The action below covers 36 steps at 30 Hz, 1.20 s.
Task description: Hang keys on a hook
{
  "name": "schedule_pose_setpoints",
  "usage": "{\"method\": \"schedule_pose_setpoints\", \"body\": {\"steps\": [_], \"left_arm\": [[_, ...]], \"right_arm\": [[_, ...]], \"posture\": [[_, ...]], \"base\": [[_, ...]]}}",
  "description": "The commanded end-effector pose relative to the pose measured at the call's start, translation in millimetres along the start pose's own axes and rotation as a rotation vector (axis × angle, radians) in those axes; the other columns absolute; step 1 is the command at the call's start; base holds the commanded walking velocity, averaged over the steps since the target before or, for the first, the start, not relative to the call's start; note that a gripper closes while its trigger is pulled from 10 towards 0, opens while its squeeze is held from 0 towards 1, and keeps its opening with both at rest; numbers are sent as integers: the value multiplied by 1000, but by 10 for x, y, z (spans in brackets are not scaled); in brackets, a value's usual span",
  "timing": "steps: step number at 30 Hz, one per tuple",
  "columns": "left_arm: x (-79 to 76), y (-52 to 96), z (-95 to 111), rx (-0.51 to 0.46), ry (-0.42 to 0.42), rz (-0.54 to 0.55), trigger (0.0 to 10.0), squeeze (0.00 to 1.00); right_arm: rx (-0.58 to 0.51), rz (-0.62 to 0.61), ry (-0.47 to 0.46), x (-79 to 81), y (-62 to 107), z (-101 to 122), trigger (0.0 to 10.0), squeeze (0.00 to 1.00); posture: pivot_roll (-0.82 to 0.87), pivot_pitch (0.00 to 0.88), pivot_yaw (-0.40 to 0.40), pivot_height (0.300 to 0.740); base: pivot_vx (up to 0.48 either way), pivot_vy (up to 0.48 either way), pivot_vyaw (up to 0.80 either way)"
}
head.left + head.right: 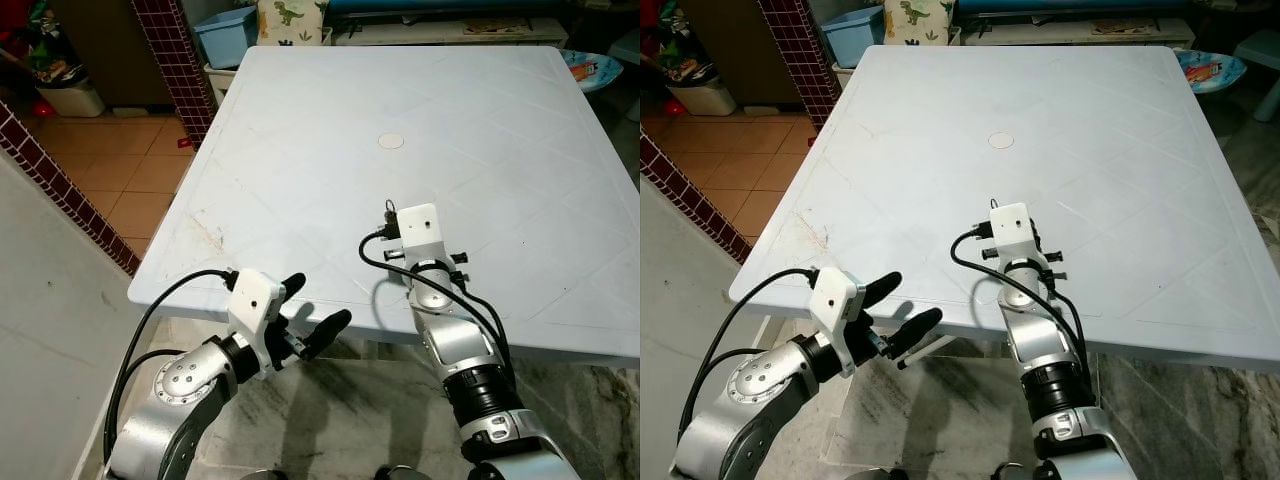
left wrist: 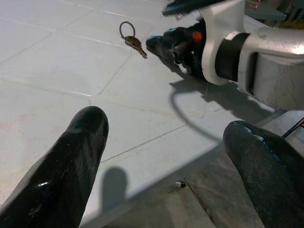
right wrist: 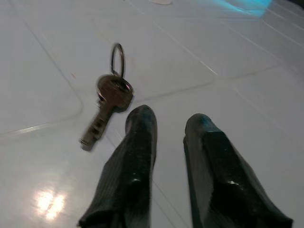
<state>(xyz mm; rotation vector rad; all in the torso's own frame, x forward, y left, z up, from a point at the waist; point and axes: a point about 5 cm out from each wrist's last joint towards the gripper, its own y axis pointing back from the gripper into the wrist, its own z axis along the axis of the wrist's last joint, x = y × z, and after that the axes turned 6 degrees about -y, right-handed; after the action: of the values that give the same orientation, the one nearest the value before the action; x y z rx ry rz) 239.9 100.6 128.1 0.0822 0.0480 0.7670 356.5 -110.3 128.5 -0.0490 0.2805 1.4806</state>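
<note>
Left eye view: white plastic table (image 1: 300, 150) with moulded diamond lines, a small round cap (image 1: 390, 141) near its middle. Right gripper (image 1: 392, 215) low over the tabletop, hidden under its white wrist camera block, so finger state not readable here; a sliver of the key ring (image 1: 389, 206) peeks out just left of the block. Left gripper (image 1: 318, 312) hanging over the near table edge, fingers spread apart, holding nothing. Orange tiled floor (image 1: 110, 170) off to the left, a blue bin (image 1: 226, 35) beyond the far corner. Right eye view: same layout; left gripper (image 1: 910, 305) splayed above the table's near rim, right arm reaching in over the surface. Left wrist view: two black fingers (image 2: 66, 166) wide apart in the foreground, table edge between them; farther on, keys (image 2: 133, 42) flat on the table, ring and blade both visible, right gripper (image 2: 164, 43) just beside them. Right wrist view: keys (image 3: 108, 102) lying on the white surface close ahead of the fingertips (image 3: 141, 118), slightly off to one side, apart from them; fingers nearly closed with a narrow gap, gripping nothing.
</note>
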Motion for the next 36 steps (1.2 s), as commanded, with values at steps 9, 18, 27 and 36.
{"method": "schedule_pose_setpoints", "body": {"steps": [9, 18, 27, 36], "left_arm": [[-12, 31, 15, -6, -10, -1, 10000, 0], [-21, 34, 22, -8, -5, 0, 10000, 0], [-57, 23, 0, 0, 8, -15, 10000, 0], [-58, 17, -1, 0, 8, -16, 10000, 0]], "right_arm": [[19, 58, -67, 287, -69, 155, 10000, 1000], [65, 59, -60, 360, -94, 126, 10000, 773], [172, 60, -39, 312, -89, -149, 10000, 0], [242, 117, -116, 286, -55, -312, 0, 0]], "posture": [[80, 131, 82, 740], [82, 133, 76, 740], [73, 137, 77, 740], [70, 137, 75, 740]], "base": [[0, 0, 0], [0, 0, 0], [0, 0, 0], [0, 0, 0]]}}
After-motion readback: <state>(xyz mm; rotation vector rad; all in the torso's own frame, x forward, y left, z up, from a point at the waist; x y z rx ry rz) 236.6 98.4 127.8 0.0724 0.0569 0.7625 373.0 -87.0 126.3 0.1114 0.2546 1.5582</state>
